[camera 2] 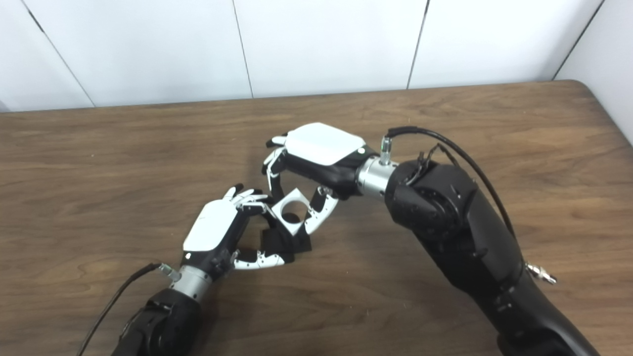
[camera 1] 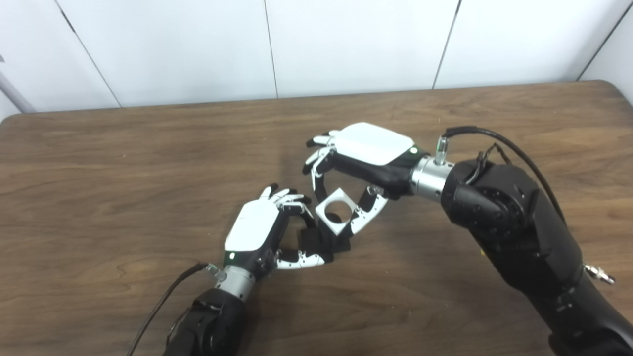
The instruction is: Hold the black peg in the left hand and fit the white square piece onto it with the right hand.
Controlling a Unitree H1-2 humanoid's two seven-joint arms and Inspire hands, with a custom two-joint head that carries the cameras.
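My left hand is shut on the black peg, whose flat black base shows between its fingers and thumb near the table's middle. My right hand comes in from the right, palm down, shut on the white square piece, a white block with a round hole through it. The white piece sits right over the peg, tilted, with the dark peg showing through the hole. Whether the piece is seated on the peg cannot be told.
Both hands work over a brown wooden table that fills the view. White wall panels stand behind its far edge. A black cable trails from the left wrist, another loops over the right forearm.
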